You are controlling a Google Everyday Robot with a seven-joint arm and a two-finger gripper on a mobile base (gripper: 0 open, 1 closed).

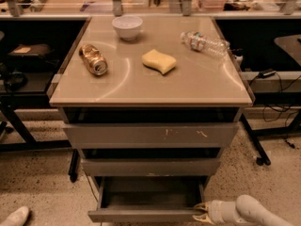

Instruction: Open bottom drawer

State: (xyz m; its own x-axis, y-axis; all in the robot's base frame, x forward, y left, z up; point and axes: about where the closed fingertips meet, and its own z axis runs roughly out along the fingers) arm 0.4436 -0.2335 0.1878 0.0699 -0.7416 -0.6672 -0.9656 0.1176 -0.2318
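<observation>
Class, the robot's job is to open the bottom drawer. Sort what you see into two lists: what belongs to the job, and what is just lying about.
Belongs to the job:
- bottom drawer, partly open
- gripper, at the drawer's front right corner

Just lying about, on the cabinet top:
- bowl
- can, on its side
- sponge
- water bottle, on its side

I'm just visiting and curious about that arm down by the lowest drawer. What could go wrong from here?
The gripper is at the far right end of the bottom drawer, whose front shows no handle, so it might slip off or pull the drawer crooked. The can and the bottle lie on their sides on the cabinet top; a jolt could set them rolling.
</observation>
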